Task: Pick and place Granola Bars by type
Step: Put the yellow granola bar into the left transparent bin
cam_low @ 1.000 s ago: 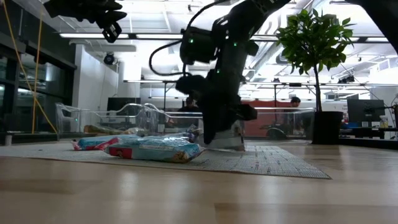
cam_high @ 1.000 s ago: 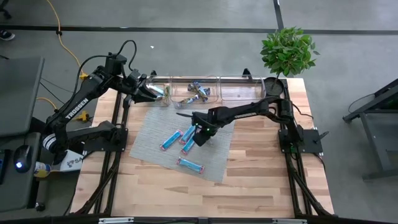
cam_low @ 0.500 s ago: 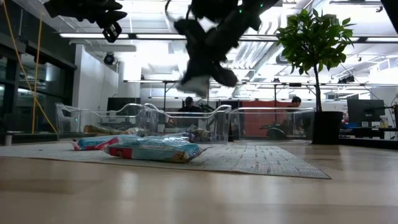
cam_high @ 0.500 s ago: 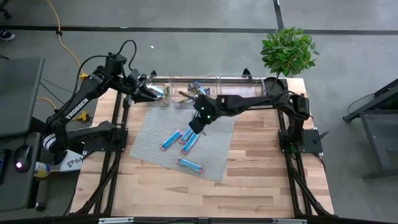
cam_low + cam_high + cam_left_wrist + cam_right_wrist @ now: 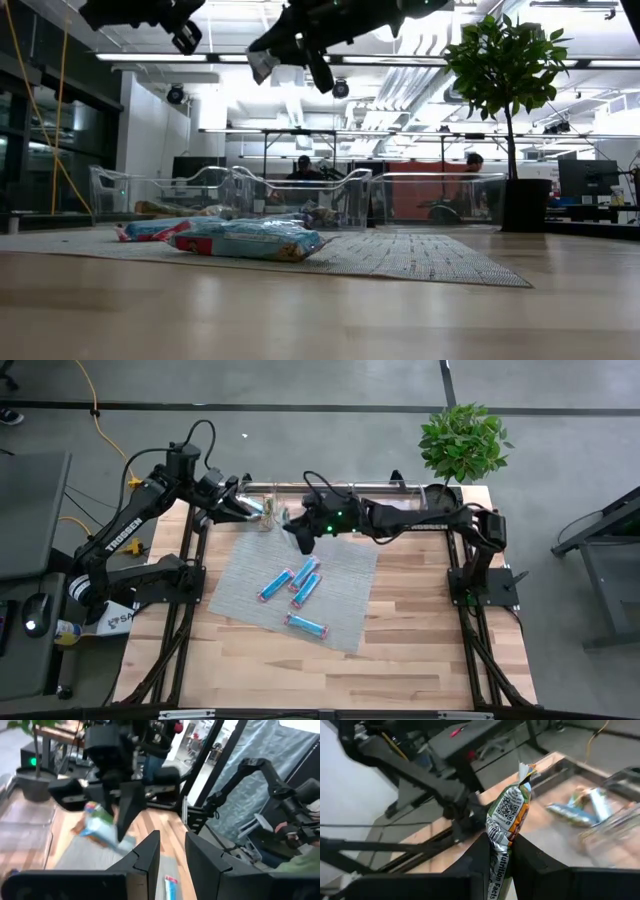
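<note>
Above clear bins (image 5: 330, 505), right tool (image 5: 299, 532) grips granola bar (image 5: 507, 820); left tool (image 5: 243, 510) nr bins.

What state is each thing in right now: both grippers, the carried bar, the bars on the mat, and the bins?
right gripper: shut on a granola bar, raised near the bins
held granola bar: clamped at one end, sticking out past the fingers
left gripper: empty, fingers slightly apart, raised by the bins' left end
blue granola bars: four lying flat on the grey mat
clear bins: open-topped, some bars inside
</note>
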### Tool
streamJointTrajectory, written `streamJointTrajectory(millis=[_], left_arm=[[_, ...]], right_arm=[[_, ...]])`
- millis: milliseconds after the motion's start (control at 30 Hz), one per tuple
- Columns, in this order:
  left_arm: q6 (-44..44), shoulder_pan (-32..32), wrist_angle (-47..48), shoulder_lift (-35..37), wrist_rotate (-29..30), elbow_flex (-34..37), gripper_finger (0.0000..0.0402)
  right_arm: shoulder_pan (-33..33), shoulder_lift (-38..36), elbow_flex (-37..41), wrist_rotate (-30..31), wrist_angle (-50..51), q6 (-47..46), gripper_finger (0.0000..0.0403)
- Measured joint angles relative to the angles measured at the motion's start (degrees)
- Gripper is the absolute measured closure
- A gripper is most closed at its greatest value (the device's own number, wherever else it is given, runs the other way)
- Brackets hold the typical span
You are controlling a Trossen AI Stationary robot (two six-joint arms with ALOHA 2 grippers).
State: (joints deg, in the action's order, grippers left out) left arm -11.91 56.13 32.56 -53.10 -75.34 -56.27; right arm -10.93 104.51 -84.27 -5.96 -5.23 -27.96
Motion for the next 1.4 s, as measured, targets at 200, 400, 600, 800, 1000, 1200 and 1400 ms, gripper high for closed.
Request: streamJointTrajectory(millis=[200, 400, 600, 800, 1000, 1200, 1400], left_arm=[[6.9, -3.2, -9.9, -1.0, 0.9, 0.0, 0.0312], [9.4, -8.7, -15.0, -4.3, 5.7, 0.0, 0.0312], [12.4, -9.3, -19.3, -5.4, 7.7, 0.0, 0.0312], [12.4, -9.3, -19.5, -5.3, 14.1, 0.0, 0.0312], [12.5, -9.3, -19.1, -5.6, 21.8, 0.0, 0.0296], [13.8, -9.3, -19.1, -5.7, 21.5, 0.0, 0.0240], [15.6, -9.3, -19.1, -5.7, 17.3, 0.0, 0.0185]], right_arm=[[-1.4, 0.0, 0.0, -0.6, -6.2, -0.1, 0.0360], [-1.9, -0.1, 0.0, -2.7, -12.9, 0.0, 0.0359], [-1.8, 0.0, 0.0, -4.4, -12.8, 0.0, 0.0359], [-1.8, 0.0, -0.1, -7.0, -13.0, 0.0, 0.0359], [-1.9, 0.0, -2.6, -7.5, -10.5, 2.5, 0.0359], [-2.3, 0.0, -5.6, -7.8, -4.4, 5.8, 0.0359], [-3.2, 0.0, -5.7, -7.5, -2.1, 6.4, 0.0359]])
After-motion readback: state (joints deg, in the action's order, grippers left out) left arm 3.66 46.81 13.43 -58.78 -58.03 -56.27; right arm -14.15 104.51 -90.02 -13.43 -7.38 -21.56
